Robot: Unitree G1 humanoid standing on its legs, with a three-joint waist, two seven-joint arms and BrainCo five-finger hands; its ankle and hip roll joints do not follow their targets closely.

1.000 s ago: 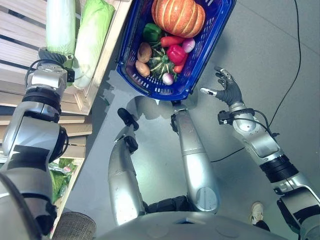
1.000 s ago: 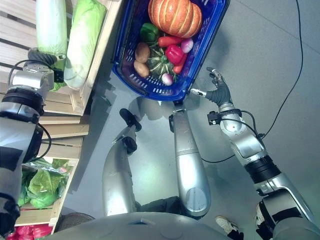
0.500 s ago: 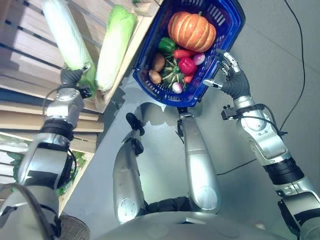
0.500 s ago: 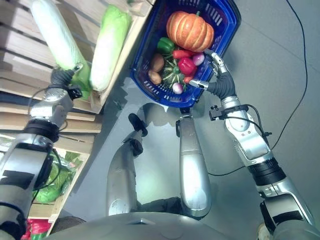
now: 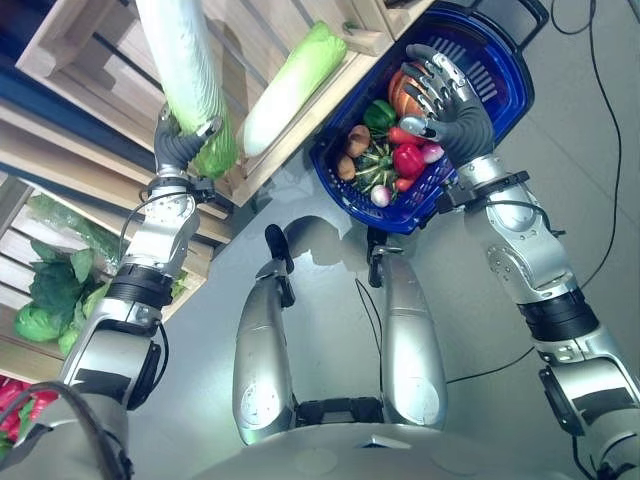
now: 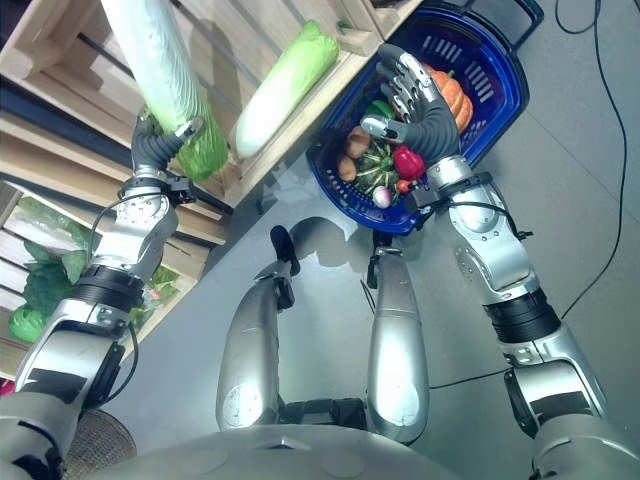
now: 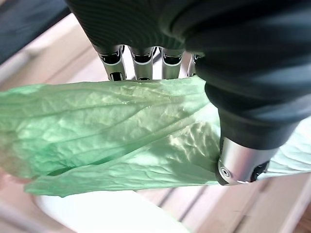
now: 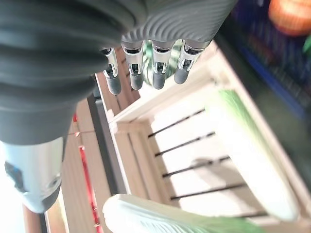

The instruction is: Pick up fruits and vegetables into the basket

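My left hand [image 5: 183,148] is shut on the leafy green end of a long pale napa cabbage [image 5: 185,65], which stands up out of the wooden crate [image 5: 330,75]. In the left wrist view the fingers [image 7: 141,60] and thumb curl round the cabbage's leaves [image 7: 121,131]. A second cabbage [image 5: 292,85] lies in the crate beside it. The blue basket [image 5: 510,75] on the floor holds a pumpkin [image 6: 455,90], a red pepper [image 5: 408,160], a green pepper [image 5: 378,115] and other vegetables. My right hand [image 5: 450,100] hovers open over the basket's contents, fingers [image 8: 146,68] straight.
Wooden crates and shelves [image 5: 80,120] run along the left side. Bagged leafy greens [image 5: 50,290] lie on a lower shelf, with something red [image 5: 8,410] below them. Grey floor [image 5: 590,180] lies to the right of the basket.
The camera has shifted. My right hand has moved from the floor side of the basket to above its vegetables. My left hand keeps its hold on the cabbage.
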